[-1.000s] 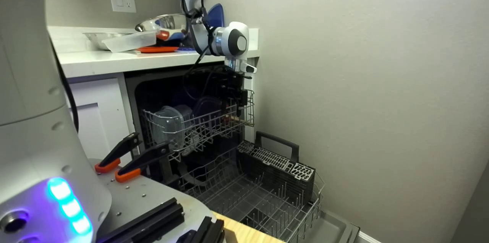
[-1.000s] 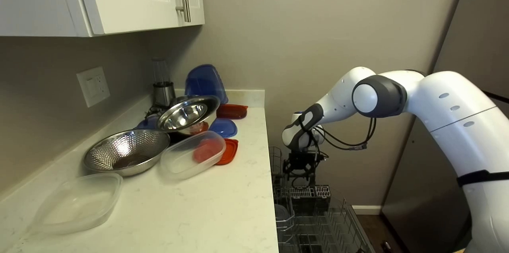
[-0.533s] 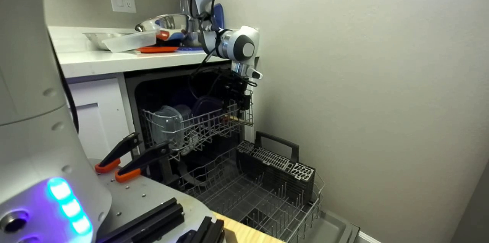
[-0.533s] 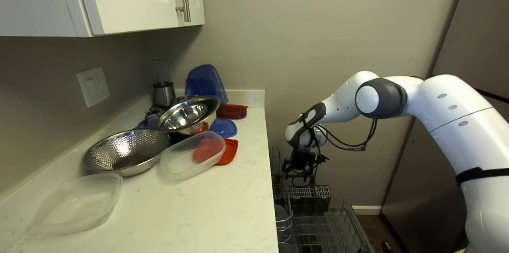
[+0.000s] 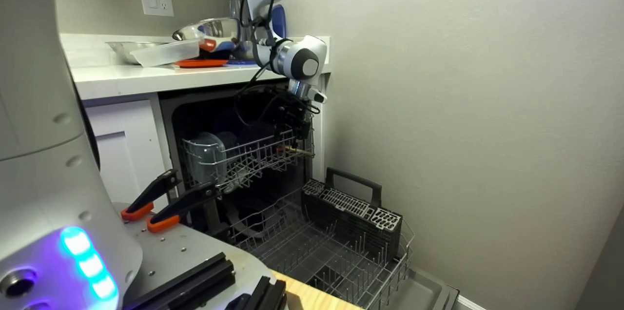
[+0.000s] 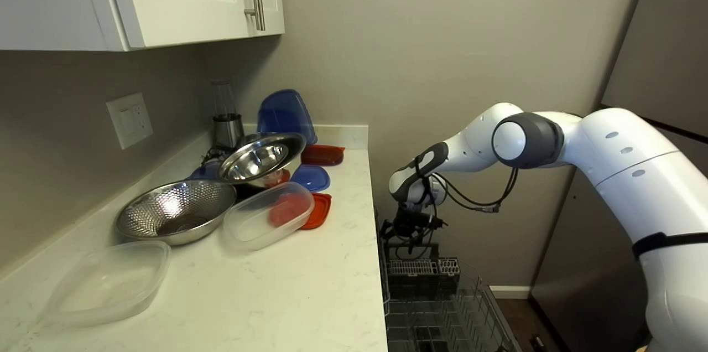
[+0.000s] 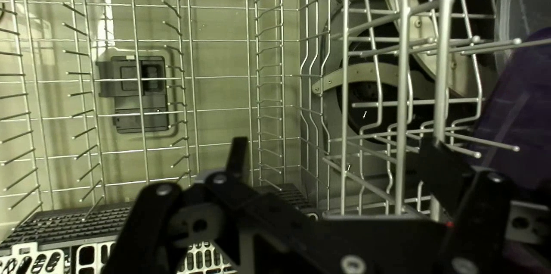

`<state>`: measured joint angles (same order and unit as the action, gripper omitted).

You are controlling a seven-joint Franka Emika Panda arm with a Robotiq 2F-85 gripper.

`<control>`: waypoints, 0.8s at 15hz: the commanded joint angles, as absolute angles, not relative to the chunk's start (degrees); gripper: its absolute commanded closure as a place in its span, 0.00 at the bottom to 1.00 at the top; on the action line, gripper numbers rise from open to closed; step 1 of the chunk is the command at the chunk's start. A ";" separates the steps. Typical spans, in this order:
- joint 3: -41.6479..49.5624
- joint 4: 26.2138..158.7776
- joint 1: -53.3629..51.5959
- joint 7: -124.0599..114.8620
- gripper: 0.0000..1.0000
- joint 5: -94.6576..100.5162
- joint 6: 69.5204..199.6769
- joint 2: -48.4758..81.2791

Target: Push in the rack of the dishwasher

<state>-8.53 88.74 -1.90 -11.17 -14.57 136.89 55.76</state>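
Rack (image 5: pixel 258 156), the upper wire one, sits partly out at the mouth of the dishwasher (image 5: pixel 167 110), above the lower rack (image 5: pixel 390 279), its far side lost in the dark and, in an exterior view, nearly all of it hidden behind the counter (image 6: pixel 326 285). Over its right end the gripper (image 7: pixel 338 153) stands with fingers spread wide, though from here I can't tell whether either one touches the wire. Toward the left a cloudy tub (image 5: pixel 207 158) shows through the bars; a purple shape (image 7: pixel 512 110) is cut off in the wrist view.

The rack (image 7: pixel 402 93) is smooth metal, the colander (image 6: pixel 160 205) glossy metal.
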 commanded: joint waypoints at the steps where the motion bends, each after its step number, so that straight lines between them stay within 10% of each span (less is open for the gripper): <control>1: -10.05 88.38 -0.39 -8.04 0.00 -17.25 137.60 56.03; 12: -3.62 104.27 2.63 -6.50 0.00 -15.44 146.67 44.43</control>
<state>-4.32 94.07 1.37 -8.97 -15.63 143.10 52.14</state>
